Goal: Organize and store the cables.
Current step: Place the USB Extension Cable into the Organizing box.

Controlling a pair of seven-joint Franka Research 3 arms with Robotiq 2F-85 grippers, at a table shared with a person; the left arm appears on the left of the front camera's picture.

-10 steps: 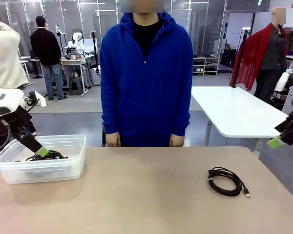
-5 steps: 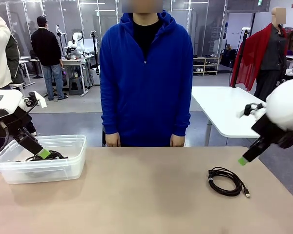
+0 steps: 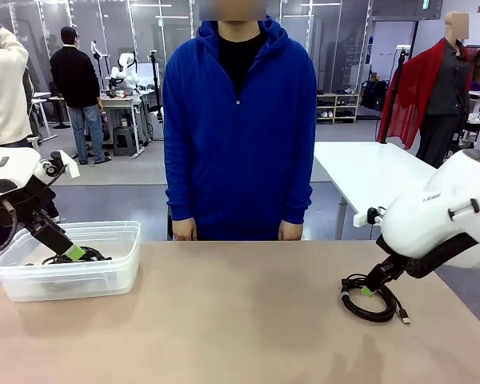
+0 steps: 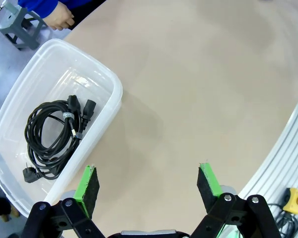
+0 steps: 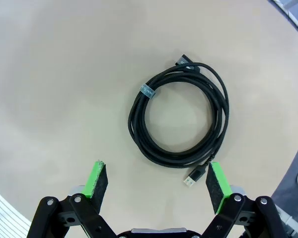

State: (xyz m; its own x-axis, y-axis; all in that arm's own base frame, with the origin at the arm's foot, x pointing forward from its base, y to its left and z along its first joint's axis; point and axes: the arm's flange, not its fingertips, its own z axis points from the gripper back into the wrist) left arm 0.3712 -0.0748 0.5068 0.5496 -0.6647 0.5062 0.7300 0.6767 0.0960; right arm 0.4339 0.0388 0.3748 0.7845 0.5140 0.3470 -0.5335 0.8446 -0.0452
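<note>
One cable (image 3: pixel 382 313), a thin black coil with a strap and a USB plug (image 3: pixel 405 318), lies on the table at the right. My right gripper (image 3: pixel 369 289) hangs open well above the coil. Seen from the right wrist, the coil (image 5: pixel 139 129) lies flat ahead of the open gripper (image 5: pixel 158 186), touching neither green pad. A second cable (image 4: pixel 49 134), a thicker coil with power plugs, rests inside the clear plastic bin (image 4: pixel 114 94). My left gripper (image 3: pixel 73 253) hovers open over that bin (image 3: pixel 72 284), with nothing between its fingers (image 4: pixel 87 184).
A person in a blue hoodie stands at the far edge, both hands (image 3: pixel 185 230) hanging by the table rim. The beige table (image 3: pixel 240 320) is bare between the bin and the coil. A red stop button (image 4: pixel 294 198) sits off the table's edge.
My right arm has swung in from the right edge and come down over the coiled cable. The left gripper has stayed over the bin, barely shifting.
</note>
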